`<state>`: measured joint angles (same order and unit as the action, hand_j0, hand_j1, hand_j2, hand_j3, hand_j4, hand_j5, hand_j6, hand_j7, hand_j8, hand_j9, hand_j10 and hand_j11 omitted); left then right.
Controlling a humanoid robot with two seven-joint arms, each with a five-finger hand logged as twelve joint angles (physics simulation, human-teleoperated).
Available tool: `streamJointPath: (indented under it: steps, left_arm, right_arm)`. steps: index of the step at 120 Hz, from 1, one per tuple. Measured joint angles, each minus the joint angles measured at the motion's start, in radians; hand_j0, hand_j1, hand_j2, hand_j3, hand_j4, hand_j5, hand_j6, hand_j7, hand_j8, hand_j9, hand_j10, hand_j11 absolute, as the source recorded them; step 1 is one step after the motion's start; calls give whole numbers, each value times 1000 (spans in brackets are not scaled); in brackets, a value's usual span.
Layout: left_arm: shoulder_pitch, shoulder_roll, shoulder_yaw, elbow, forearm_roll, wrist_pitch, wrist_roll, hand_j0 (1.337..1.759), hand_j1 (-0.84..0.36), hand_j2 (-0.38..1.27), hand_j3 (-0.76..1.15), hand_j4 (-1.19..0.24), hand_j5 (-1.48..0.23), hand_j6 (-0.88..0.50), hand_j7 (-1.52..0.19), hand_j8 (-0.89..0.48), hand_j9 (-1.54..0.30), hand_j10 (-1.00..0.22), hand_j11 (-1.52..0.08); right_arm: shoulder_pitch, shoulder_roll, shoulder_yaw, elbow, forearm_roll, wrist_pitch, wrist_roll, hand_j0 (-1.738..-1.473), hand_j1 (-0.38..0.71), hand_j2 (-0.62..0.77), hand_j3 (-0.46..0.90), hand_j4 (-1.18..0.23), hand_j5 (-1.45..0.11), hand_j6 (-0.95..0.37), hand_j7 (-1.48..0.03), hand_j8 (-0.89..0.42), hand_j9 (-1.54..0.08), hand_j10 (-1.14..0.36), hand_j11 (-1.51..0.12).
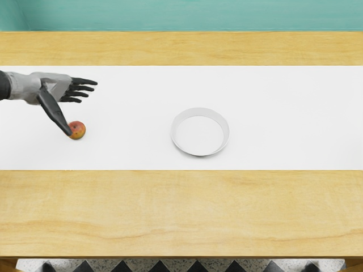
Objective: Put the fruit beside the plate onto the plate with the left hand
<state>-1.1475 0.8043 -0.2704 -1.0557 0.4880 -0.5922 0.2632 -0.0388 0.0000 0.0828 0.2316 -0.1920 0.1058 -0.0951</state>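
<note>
Fruit [79,131], small, round and reddish-orange with a yellower patch, lies on the white sheet [283,113] that runs across the middle of the wooden desk [181,209]. It sits toward the left end of the sheet, well apart from the plate [174,136], and it is not on the plate. The plate is a round white dish with a raised rim, resting on the sheet near the centre of the view, to the right of the fruit and at about the same depth on the desk. Nothing lies inside it.

The left arm comes in from the left edge, grey along the forearm and dark at the digits. The left robot hand [59,90] hovers over the sheet just behind and to the left of the fruit. Its fingers [84,83] are spread and stretched out toward the right, apart from one another and closed around nothing, so the robot hand is open and grips no object. One long dark digit, which looks like the thumb [55,113], slants down and to the right from the palm; its tip meets the left side of the fruit in this view, though whether it truly touches or only overlaps cannot be told. Beyond the far edge of the desk stands a teal wall [181,14].
</note>
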Motion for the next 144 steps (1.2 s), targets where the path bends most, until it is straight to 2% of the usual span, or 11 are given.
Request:
streamJointPath:
  steps: [11,23,28,38,47,58,82,99,111,133,144]
  left_arm:
    - [1,40,41,-178,100,176,53,1658,348,1,0,-3,-2,-3,-2,-3,-2,-2,-2]
    - [0,48,84,-309,159,449,92,1658,349,1,0,-4,-2,-4,-2,-4,-2,-3,-2]
    - [-1,40,107,-340,192,576,108,1658,349,1,0,-4,-2,-5,-2,-4,-2,-3,-1]
    - [2,-24,176,-374,316,767,189,1658,349,2,0,-4,-2,-5,-2,-5,-1,-4,-1]
    - [0,-21,239,-389,424,847,260,1658,349,2,0,-4,-2,-6,-1,-5,-1,-4,-1]
    - [3,-9,280,-420,495,893,300,1658,349,2,0,-4,-1,-6,-1,-5,-1,-4,-1]
    - [14,-74,294,-445,533,981,325,1658,349,3,0,-4,-1,-6,-1,-6,0,-4,0]
    - [61,-105,280,-446,533,1063,330,1658,349,3,0,-3,-1,-5,-1,-5,0,-3,0]
    - [92,-117,275,-444,535,1119,331,1658,349,3,0,-4,-1,-5,-1,-5,0,-4,0]
    - [94,-114,286,-441,544,1183,330,1658,349,3,0,-3,-1,-4,0,-4,0,-3,0]
    - [143,-150,293,-440,552,1195,323,1658,349,3,0,-3,-1,-4,0,-4,0,-3,0]
  right_arm:
    - [0,0,0,0,0,0,0,-1658,-327,-4,0,-19,-24,-18,-24,-18,-24,-18,-24]
    - [0,0,0,0,0,0,0,-1658,-327,-4,0,-18,-24,-18,-24,-18,-24,-18,-24]
    - [0,0,0,0,0,0,0,-1658,-327,-4,0,-18,-24,-18,-24,-18,-24,-18,-24]
    - [0,0,0,0,0,0,0,-1658,-327,-4,0,-19,-24,-18,-24,-18,-24,-18,-24]
    - [0,0,0,0,0,0,0,-1658,-327,-4,0,-19,-24,-18,-24,-18,-24,-18,-24]
    - [1,0,0,0,0,0,0,-1658,-327,-4,0,-18,-24,-18,-24,-18,-24,-18,-24]
    - [1,0,0,0,-1,0,0,-1658,-327,-4,0,-18,-24,-18,-24,-18,-24,-18,-24]
    - [1,0,0,0,-1,0,0,-1658,-327,-4,0,-18,-24,-18,-24,-18,-24,-18,-24]
    - [1,0,0,0,-1,0,0,-1658,-327,-4,0,-18,-24,-18,-24,-18,-24,-18,-24]
    - [1,0,0,0,-1,0,0,-1658,-327,-4,0,-18,-24,-18,-24,-18,-24,-18,-24]
    - [2,0,0,0,-1,0,0,-1658,-327,-4,0,-18,-24,-18,-24,-18,-24,-18,-24]
